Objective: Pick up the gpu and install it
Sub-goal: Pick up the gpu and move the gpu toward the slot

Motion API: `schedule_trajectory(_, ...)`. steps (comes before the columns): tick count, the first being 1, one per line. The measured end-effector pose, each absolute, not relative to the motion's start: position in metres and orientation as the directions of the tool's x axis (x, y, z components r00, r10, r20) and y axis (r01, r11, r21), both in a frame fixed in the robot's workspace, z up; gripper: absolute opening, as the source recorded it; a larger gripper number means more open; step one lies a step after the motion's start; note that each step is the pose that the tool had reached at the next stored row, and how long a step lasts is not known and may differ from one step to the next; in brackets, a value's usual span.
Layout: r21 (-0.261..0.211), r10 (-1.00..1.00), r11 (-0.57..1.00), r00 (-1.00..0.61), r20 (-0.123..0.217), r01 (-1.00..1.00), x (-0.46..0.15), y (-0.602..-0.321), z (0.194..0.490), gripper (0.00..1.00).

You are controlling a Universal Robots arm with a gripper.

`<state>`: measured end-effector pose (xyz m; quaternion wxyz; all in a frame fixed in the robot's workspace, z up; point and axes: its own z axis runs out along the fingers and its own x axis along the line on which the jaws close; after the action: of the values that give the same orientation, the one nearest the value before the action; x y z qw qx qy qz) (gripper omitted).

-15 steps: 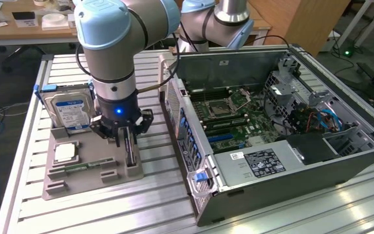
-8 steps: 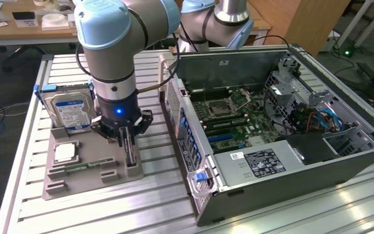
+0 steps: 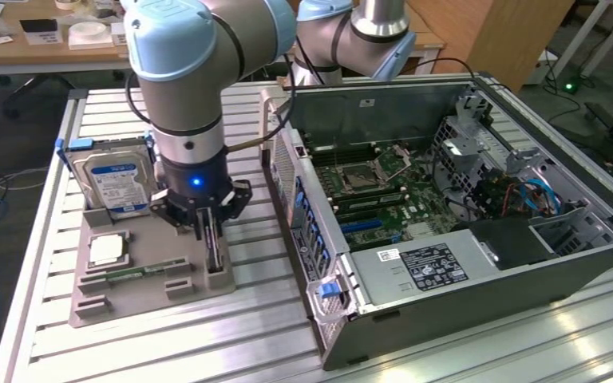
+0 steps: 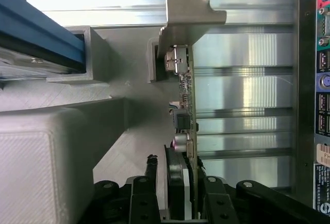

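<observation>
Tool point(image 4: 179, 193) fingers stand by both faces of the gpu point(image 4: 185, 95), one on each side, with a gap still at one face, so we read it as not yet clamped on the card. The card still stands in its slot in the gray holder tray point(image 3: 136, 299) on the table point(image 3: 264, 351), between the hard drive point(image 3: 118, 182) and the open computer case point(image 3: 392, 335).

To do this pick well, we would keep the grip square across the thin board. We would lift straight up out of the slot with no twist, so the lower edge does not bind against the slot walls. The grip looks set to sit near one end, so we expect the free end to sag or swing; a slow lift suits it.

We see the gpu on its long edge, upright and thin. Its long axis runs roughly alongside the case's port panel. Its metal bracket point(image 4: 188, 13) is at the end away from the tool. The component face turns away from the case.
</observation>
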<state>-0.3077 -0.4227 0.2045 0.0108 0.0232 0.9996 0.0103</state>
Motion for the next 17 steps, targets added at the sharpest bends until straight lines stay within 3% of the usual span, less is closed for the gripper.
schedule_trajectory(10, 0.021, 0.047, 0.999, -0.999, -0.021, 0.046, -0.3065, -0.4226, 0.2045, 0.38)
schedule_trajectory(12, 0.021, 0.047, 0.999, -0.999, -0.021, 0.046, -0.3064, -0.4227, 0.2045, 0.29)
schedule_trajectory(17, 0.021, 0.047, 0.999, -0.999, -0.021, 0.046, -0.306, -0.4227, 0.2045, 0.29)
